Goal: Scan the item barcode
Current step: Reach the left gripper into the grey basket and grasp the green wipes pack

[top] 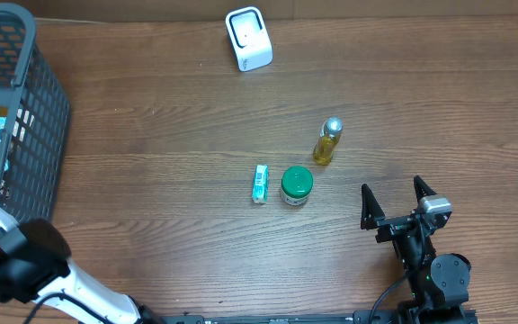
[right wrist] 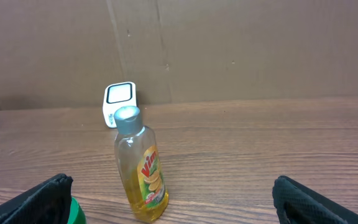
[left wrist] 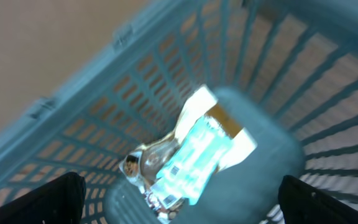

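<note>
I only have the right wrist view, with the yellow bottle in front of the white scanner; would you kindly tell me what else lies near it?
Observer: A small teal-and-white tube lies flat beside a green-lidded jar, both left of your bottle.
Operator: Thank you. Where is the left arm?
Observer: The left arm is at the far left, its jaws hanging open above a grey basket.
Operator: Is anything in that basket?
Observer: Yes, several packets, one of them light blue, lie on its floor, not held.
</note>
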Tool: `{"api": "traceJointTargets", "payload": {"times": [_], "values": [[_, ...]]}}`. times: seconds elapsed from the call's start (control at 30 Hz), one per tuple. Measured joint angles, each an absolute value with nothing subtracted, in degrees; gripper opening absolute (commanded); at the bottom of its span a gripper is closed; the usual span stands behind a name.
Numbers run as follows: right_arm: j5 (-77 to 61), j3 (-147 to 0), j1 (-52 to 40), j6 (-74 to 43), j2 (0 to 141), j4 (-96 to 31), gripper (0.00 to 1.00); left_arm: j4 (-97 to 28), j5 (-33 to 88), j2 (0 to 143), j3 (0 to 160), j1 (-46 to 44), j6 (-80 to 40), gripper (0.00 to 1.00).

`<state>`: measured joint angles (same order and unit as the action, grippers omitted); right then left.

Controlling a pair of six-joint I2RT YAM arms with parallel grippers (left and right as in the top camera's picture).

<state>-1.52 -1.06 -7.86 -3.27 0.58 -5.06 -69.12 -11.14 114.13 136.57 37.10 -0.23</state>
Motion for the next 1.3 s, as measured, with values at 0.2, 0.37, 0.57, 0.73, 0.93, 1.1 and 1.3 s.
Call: {"api": "traceJointTargets", "payload": {"times": [0.2, 0.37, 0.57, 0.73, 0.93, 1.1, 1.3], "values": [[-1.54, -1.06, -7.86, -3.25, 0.58, -5.1, 1.0, -63.57, -11.35, 121.62, 122.72, 39.38, 7.33, 1.0], [-1.52, -1.06, -7.86, -3.25, 0.58, -5.06, 1.0, -53.87, -12.67, 122.17, 112.71, 39.38, 16.82, 1.0], [-1.52, -1.06, -7.86, -3.27, 0.58, -5.06, 1.0, -47.72, -12.32, 122.17, 106.76, 39.38, 24.71, 0.99], [-1.52, -1.06, -7.86, -3.27, 0.58, -5.1, 1.0, -44.62, -11.6, 122.17, 104.09, 39.44, 28.51, 1.0], [-1.54, -1.06, -7.86, -3.25, 0.58, -5.1, 1.0, -44.12, -10.28, 124.25, 104.05, 40.14, 29.19, 0.99], [-1.54, -1.06, -7.86, -3.27, 0.58, -5.08, 1.0, -44.12, -10.68, 128.75, 104.2, 40.29, 29.17, 0.99], [-1.54, -1.06, -7.86, -3.27, 0.58, -5.1, 1.0, -44.05, -12.16, 129.51, 104.31, 40.75, 29.19, 0.23]]}}
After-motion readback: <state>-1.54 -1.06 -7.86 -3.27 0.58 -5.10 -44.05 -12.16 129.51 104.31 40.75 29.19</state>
